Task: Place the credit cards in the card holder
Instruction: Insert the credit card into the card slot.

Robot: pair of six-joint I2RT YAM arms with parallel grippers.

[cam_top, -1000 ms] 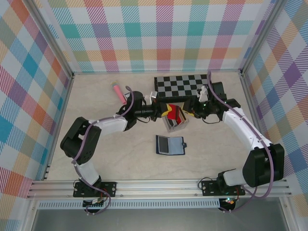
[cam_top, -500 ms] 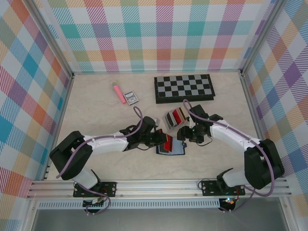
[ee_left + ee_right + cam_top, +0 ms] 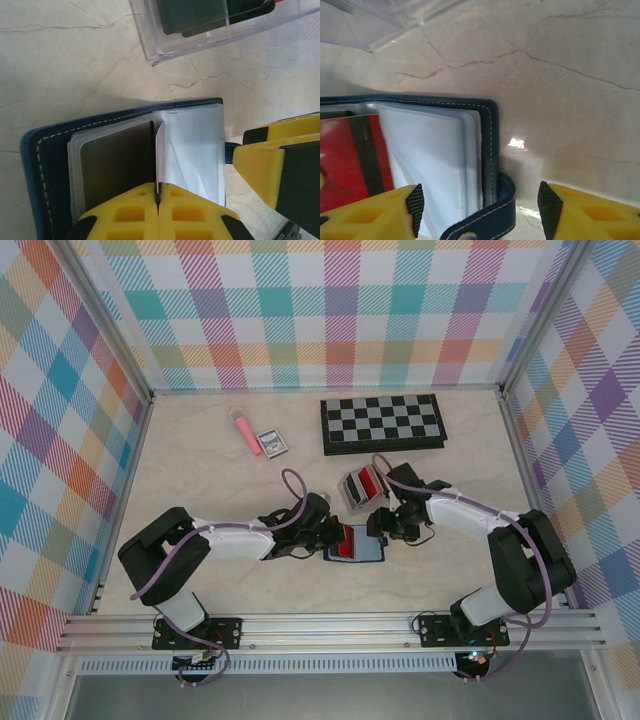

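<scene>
Your left gripper (image 3: 158, 199) is closed, its two yellow pads meeting on the near edge of a red credit card (image 3: 347, 160). In the left wrist view this card shows edge-on as a thin line running away from the pads. It lies directly over the open card holder (image 3: 40, 165), along the fold between its two clear sleeve pages. Whether its far edge has entered a sleeve cannot be told. To the left of the held card, a brown card (image 3: 120, 165) sits inside a sleeve. The page to the right of it shows clear plastic.

Your right gripper (image 3: 478, 202) stands wide, fingers well apart, on the opposite side of the card holder. The snap tab (image 3: 480, 224) and the stitched blue edge lie between its fingers. Contact with the holder cannot be confirmed. One of its yellow fingers (image 3: 265, 167) shows just beside the holder's tab side in the left wrist view.

The card holder rests flat on the marble-pattern table (image 3: 200, 470), between the two grippers and near the arms' bases. Just beyond it stands a clear card stand (image 3: 210, 42) holding further credit cards (image 3: 200, 15), dark ones visible from the wrist. Farther back lie a chessboard (image 3: 382, 423), a small printed box (image 3: 272, 443) and a pink marker (image 3: 245, 432), well apart from both grippers.
</scene>
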